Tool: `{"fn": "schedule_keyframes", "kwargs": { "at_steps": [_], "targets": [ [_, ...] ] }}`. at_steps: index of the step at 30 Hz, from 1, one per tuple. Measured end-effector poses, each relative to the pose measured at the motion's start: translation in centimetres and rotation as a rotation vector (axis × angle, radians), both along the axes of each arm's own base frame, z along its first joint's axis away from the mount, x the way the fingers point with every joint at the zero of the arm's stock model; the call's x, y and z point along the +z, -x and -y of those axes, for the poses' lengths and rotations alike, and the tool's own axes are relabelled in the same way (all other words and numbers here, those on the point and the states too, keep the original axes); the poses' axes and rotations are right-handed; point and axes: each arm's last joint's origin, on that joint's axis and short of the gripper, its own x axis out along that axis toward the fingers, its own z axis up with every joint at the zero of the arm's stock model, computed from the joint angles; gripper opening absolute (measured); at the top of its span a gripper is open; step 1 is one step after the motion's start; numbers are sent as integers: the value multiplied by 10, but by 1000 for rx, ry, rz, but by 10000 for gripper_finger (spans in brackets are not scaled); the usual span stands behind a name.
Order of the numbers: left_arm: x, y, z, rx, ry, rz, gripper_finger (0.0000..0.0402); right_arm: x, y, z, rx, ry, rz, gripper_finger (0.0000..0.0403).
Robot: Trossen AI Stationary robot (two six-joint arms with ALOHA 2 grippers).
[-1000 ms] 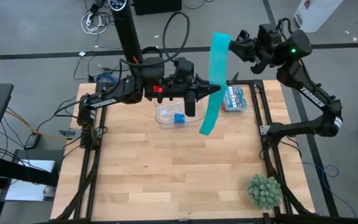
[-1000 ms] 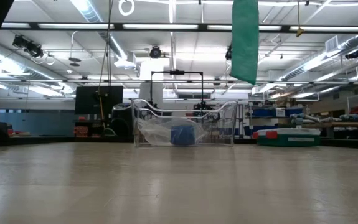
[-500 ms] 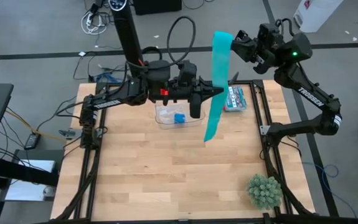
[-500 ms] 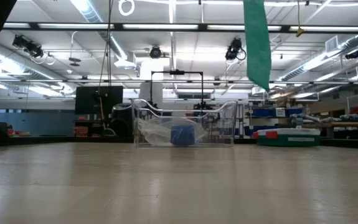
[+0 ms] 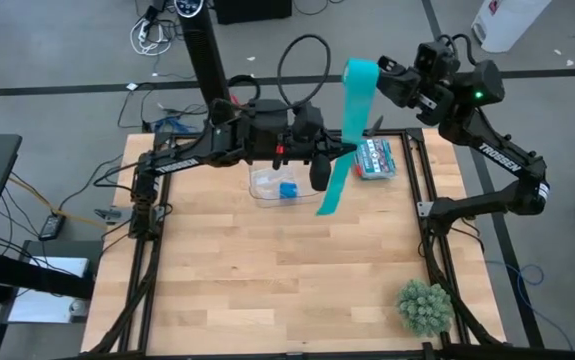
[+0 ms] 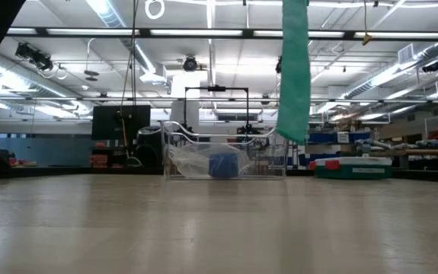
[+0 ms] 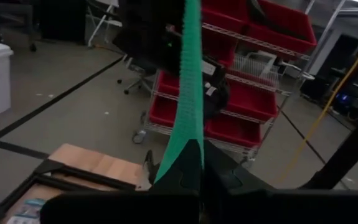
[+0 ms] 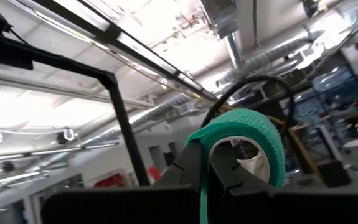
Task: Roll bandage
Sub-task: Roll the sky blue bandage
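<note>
Lab or workshop: exposed ceiling ducts, strip lights, red storage bins, floor cables.

You see the bandage as soft, matt, crinkled cloth; the table is pale, smooth planked wood; the bin is glossy clear plastic.
</note>
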Motion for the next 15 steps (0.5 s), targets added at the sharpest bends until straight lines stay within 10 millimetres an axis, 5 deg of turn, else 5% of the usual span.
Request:
{"fn": "schedule_keyframes", "kwargs": {
  "at_steps": [15],
  "targets": [
    [2,9,-9,-6,-12,-41,3,0,7,-6,170,-32,-94,0]
  ]
}}
